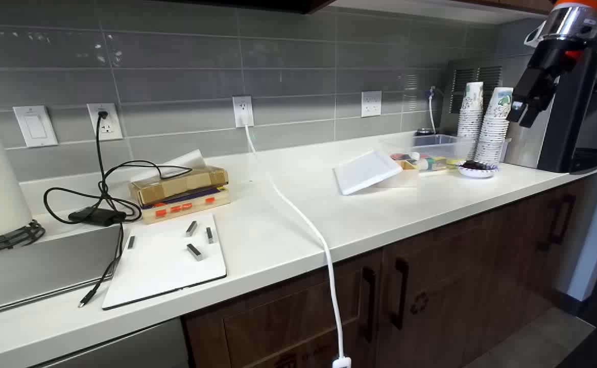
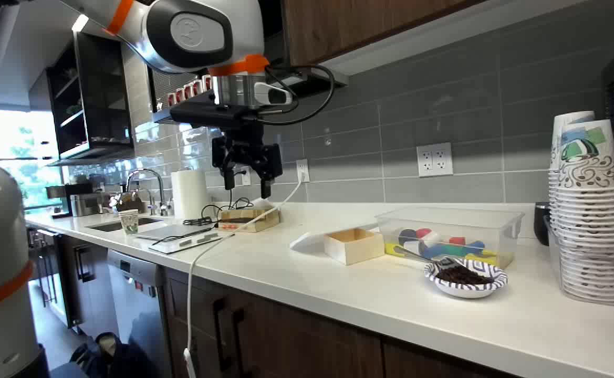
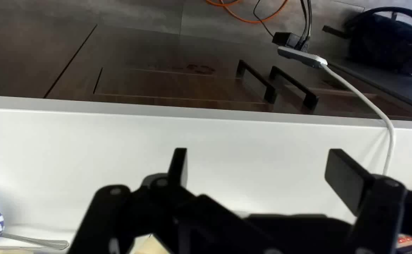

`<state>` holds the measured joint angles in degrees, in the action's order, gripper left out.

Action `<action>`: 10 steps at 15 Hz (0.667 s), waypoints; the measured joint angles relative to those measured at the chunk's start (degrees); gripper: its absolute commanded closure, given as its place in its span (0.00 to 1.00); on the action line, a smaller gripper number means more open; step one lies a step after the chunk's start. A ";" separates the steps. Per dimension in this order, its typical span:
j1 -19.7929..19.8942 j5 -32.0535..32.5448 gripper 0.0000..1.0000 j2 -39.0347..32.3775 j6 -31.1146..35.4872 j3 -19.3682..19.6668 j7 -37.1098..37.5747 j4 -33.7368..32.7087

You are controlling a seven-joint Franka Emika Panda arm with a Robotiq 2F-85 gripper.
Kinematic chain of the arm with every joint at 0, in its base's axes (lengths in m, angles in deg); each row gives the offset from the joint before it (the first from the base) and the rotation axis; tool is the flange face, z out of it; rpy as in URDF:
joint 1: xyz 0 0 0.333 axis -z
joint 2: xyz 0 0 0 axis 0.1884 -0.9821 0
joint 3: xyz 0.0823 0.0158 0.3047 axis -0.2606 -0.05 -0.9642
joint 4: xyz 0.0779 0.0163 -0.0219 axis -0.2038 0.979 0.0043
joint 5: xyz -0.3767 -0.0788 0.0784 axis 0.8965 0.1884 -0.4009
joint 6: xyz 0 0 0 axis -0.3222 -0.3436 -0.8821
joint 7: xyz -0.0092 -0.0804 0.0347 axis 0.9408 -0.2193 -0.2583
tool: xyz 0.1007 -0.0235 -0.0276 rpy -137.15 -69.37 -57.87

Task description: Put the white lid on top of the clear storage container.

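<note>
In an exterior view: white lid [image 1: 364, 173] tilted, just beside the wooden box [image 1: 405, 179]. In an exterior view: clear storage container [image 2: 498, 231] across the box from the lid, uncovered; gripper [image 2: 247, 185] higher than the box, well apart. Wrist view: gripper spread wide, holding nothing. Reads as pre-grasp; next likely needs descent onto the lid, edge pinch.

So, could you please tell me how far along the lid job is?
Nothing looks done yet: the white lid sits tilted, off the clear storage container. Nothing is in hand: the gripper hangs open and empty. Remaining: grasping the lid and placing it on top.
</note>
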<state>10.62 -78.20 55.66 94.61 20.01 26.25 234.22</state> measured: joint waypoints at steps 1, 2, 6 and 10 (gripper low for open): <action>0.00 0.00 0.00 0.00 0.00 0.00 0.00 0.00; 0.00 0.00 0.00 0.00 0.00 0.00 0.00 0.00; 0.00 0.00 0.00 0.00 0.00 0.00 0.00 0.00; -0.13 -1.94 0.00 -0.81 0.19 -0.23 0.16 -0.66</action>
<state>10.49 -80.14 54.84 94.80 19.78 26.41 233.56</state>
